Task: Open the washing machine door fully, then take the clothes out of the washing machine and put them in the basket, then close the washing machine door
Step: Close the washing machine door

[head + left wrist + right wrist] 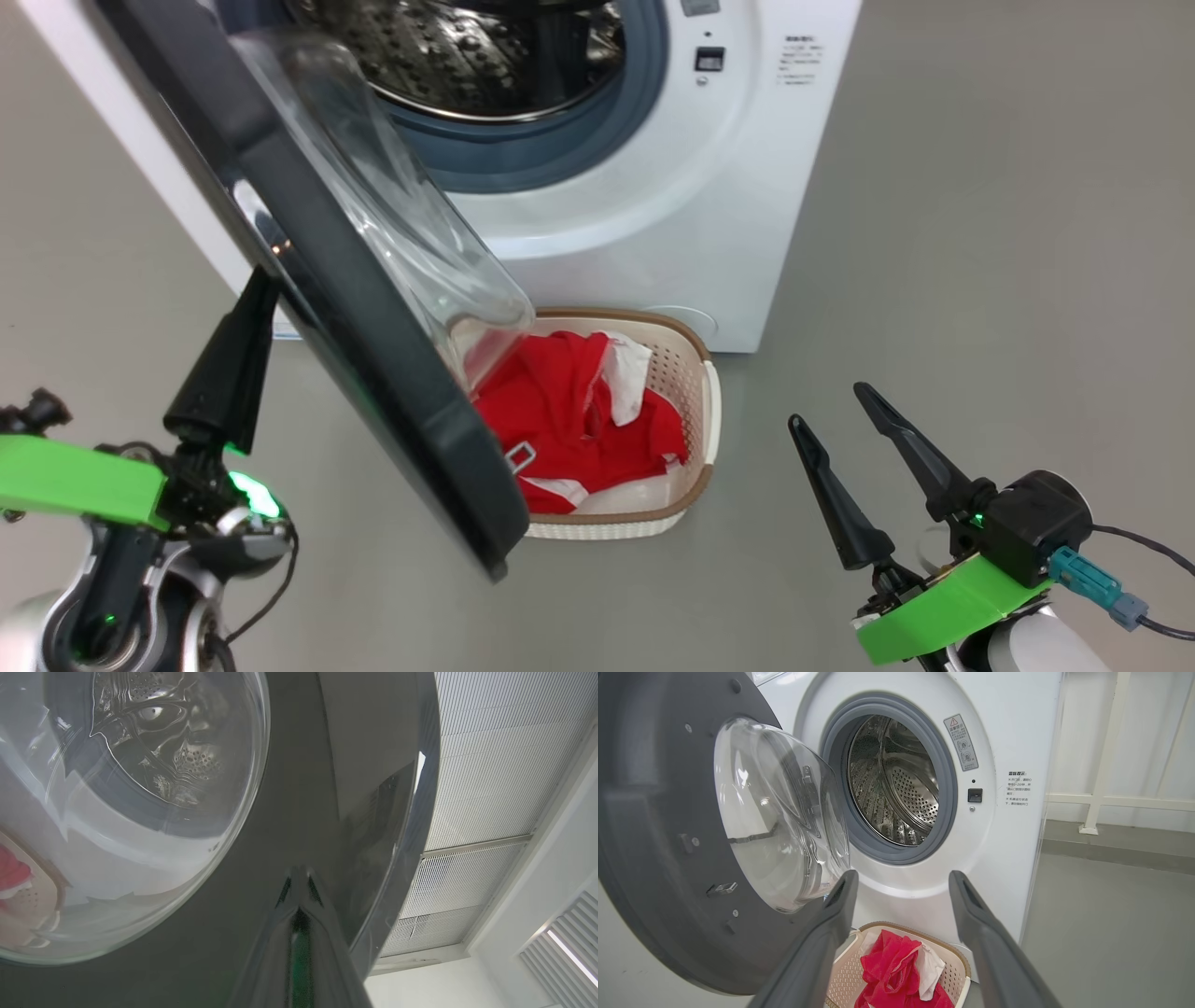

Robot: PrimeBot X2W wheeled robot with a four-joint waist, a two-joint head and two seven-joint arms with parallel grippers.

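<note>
**Item: washing machine door, a hinged, rigid panel. Push it, don't pinch it.**

**Location.** The washing machine door (373,373) stands swung out to the left of the opening. Its hinge side is far, at the machine, and its free edge is near me, hanging over the left part of the basket.

**Handling, as I judge it.**
- It is stiff and fairly weighty, and it will swing on its hinge rather than lift.
- The black rim is glossy, so a fingertip could skate across it.
- The glass bowl (411,215) bulges from the inner face and looks like the part to keep off.
- The best contact is the outer rim toward the free edge, where leverage is greatest.
- I would use a flat, steady push, slowing before the latch meets.

**Left gripper** (257,294). The fingers are pressed together into one wedge. The tip is against the door's outer face, on the black rim just beside the window, and nothing is held.

**Right gripper** (826,403). The fingers are spread wide and empty. It hovers to the right, near me, well apart from the door.

**Clothes** (560,411). Soft red and white fabric lies heaped in the basket (597,530). The basket sits on the floor (980,233), close against the foot of the washing machine (653,233).

**Drum** (467,56). The part I can see is bare steel inside the grey-blue gasket (560,140).

**Risk.** As I judge it, the door's lower edge may brush the heap as it swings.
</note>
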